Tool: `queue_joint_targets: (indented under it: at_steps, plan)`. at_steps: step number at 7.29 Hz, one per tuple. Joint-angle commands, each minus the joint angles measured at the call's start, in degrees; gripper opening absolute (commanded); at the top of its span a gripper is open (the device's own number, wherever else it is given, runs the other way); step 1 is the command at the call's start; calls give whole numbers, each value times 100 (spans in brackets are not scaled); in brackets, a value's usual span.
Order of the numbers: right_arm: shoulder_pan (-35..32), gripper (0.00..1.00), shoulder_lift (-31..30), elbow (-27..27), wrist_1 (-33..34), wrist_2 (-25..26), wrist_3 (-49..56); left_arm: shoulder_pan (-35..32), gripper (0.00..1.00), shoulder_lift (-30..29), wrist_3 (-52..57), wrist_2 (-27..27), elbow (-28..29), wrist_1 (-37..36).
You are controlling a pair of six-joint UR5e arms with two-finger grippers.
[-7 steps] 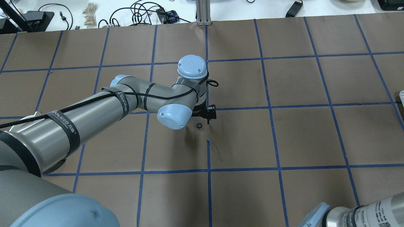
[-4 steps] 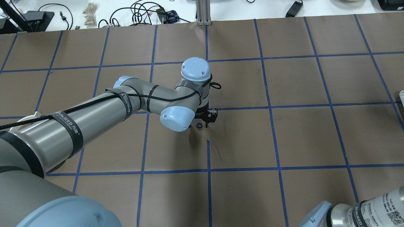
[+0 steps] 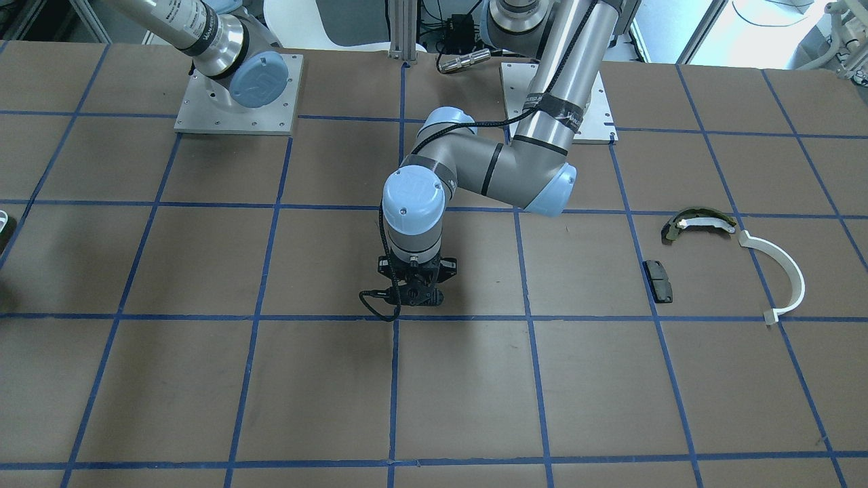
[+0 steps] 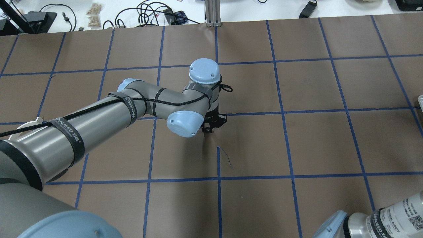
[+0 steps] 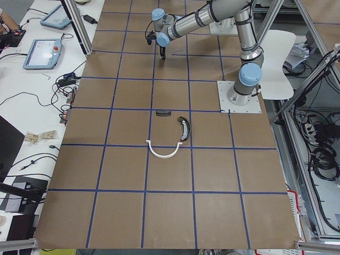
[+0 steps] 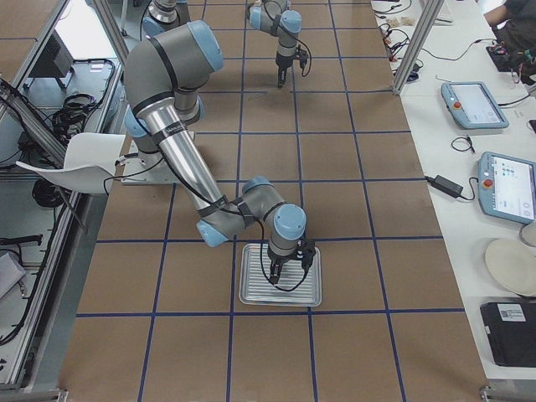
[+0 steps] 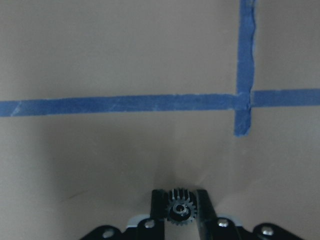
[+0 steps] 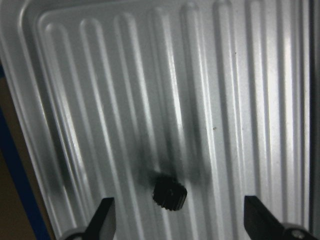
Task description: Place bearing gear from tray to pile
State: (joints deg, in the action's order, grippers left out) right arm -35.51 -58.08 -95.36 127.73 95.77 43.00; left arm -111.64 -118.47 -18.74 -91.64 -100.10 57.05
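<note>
A small black bearing gear point(image 7: 179, 210) sits between the fingers of my left gripper point(image 7: 179, 202), which is shut on it at the table's middle point(image 4: 207, 129), low over the brown paper. My right gripper point(image 8: 182, 215) is open above a ribbed metal tray point(image 8: 225, 100), with a second black gear point(image 8: 170, 192) lying on the tray between its fingers. The pile lies to the robot's left: a white arc point(image 3: 780, 271), an olive-and-white curved shoe point(image 3: 698, 222) and a black pad point(image 3: 658, 280). The tray point(image 6: 251, 289) shows in the exterior right view.
Blue tape lines grid the brown paper; a tape crossing point(image 7: 242, 100) lies just ahead of the left gripper. A metal post point(image 4: 211, 13) and cables stand at the table's far edge. The arm base plates point(image 3: 234, 95) are on the robot's side.
The gear lay on the paper under the open left gripper; the gripper has closed around it. The right arm's elbow shifted slightly.
</note>
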Motion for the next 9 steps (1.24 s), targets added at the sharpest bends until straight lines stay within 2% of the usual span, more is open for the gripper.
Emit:
queue_joint_targets:
  at_steps: [1,2,3,4,5,7,9]
  plan:
    - [0,87,122,61,33,-41,15,708,0,218,378,-545,130,531]
    - [0,81,130,35,24,-32,16,1244,0,454,728,-496,296,726]
    - [0,78,122,26,-11,-6,16,1763,0,587,1393,-434,594,1390]
    - [0,73,104,52,-46,12,24,2012,0,719,1721,-477,666,1727]
    - [0,66,104,61,-55,21,42,2362,0,851,1751,-599,641,1817]
    - [0,47,95,70,-46,-5,42,3836,0,861,3192,-723,605,1827]
    - [0,44,104,61,-46,-14,51,4787,0,738,4436,-741,422,1687]
